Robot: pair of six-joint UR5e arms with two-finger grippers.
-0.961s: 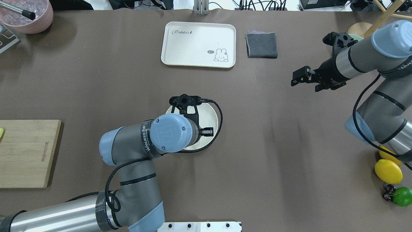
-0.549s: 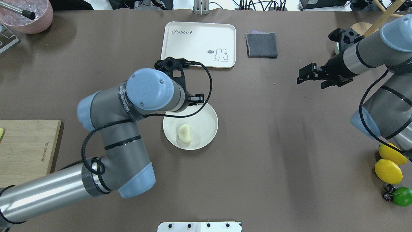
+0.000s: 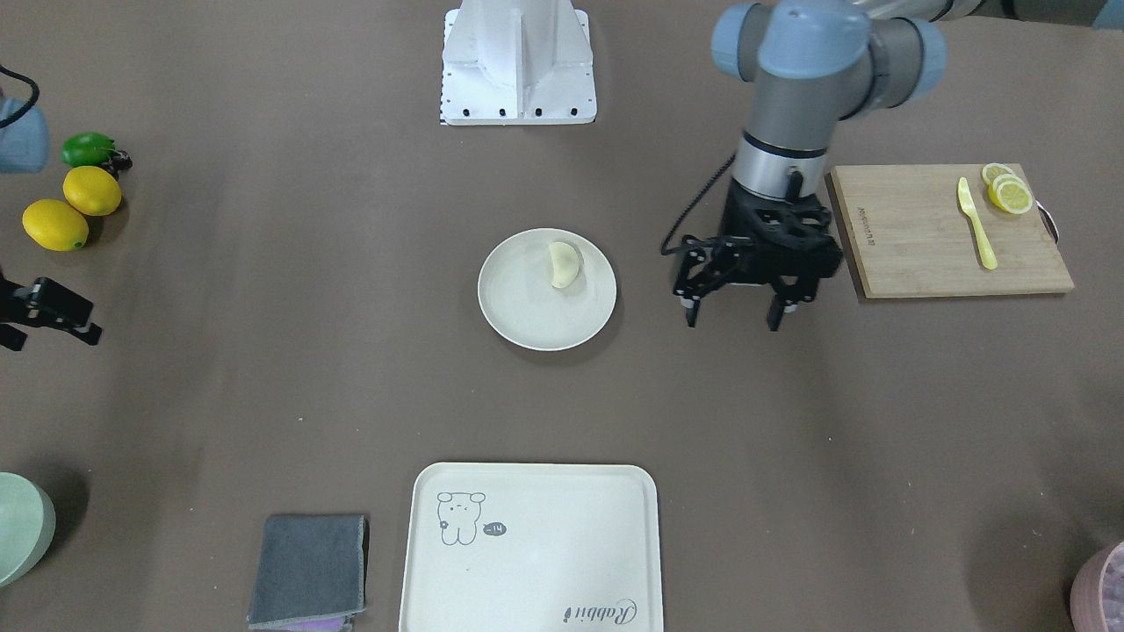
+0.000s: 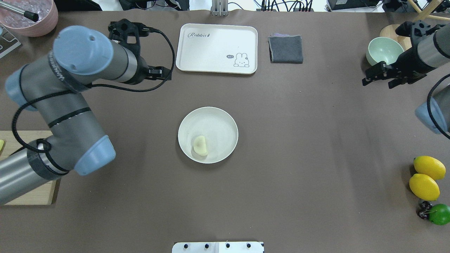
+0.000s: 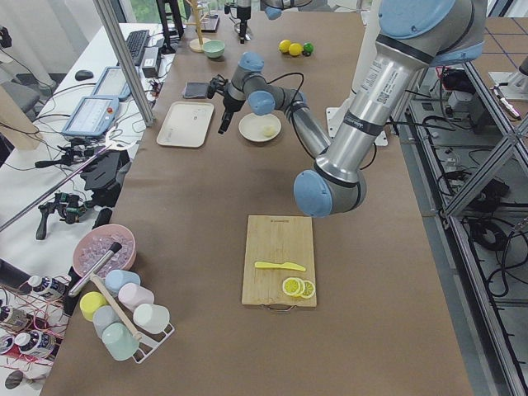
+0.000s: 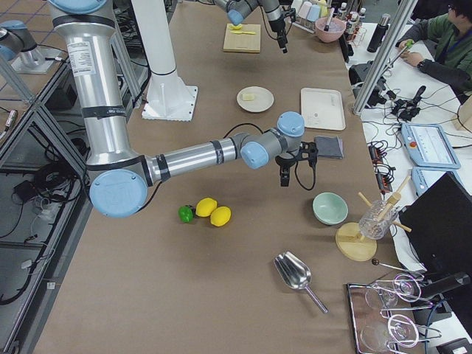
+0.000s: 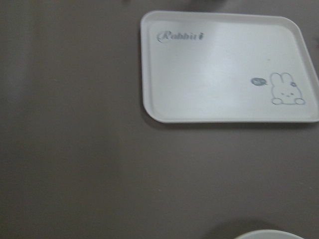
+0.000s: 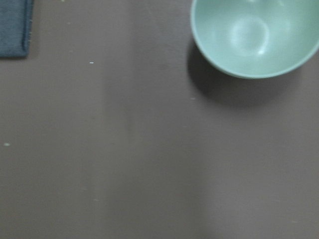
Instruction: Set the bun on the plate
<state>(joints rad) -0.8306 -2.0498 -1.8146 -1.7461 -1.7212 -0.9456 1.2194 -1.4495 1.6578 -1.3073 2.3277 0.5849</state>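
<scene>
The bun (image 4: 200, 145), a small pale half-moon lump, lies inside the round cream plate (image 4: 219, 119) at mid-table, toward the rim nearest the robot. The front view shows the same bun (image 3: 565, 263) on the plate (image 3: 527, 329), with nothing touching it. My left gripper (image 3: 733, 320) hangs open and empty above the cloth between the plate and the cutting board, fingers pointing down. My right gripper (image 4: 377, 85) is open and empty far to the right, beside the green bowl.
A rabbit tray (image 4: 218, 49) and a folded grey cloth (image 4: 285, 49) lie at the far side. The pale green bowl (image 4: 384, 51) sits far right. A wooden board (image 3: 948, 233) carries lemon slices and a yellow knife. Two lemons (image 4: 424, 186) and a lime lie near right.
My left arm has lifted off the plate and swung away to the far left, leaving the bun lying on the plate. The right arm has drawn back to the right, toward the green bowl.
</scene>
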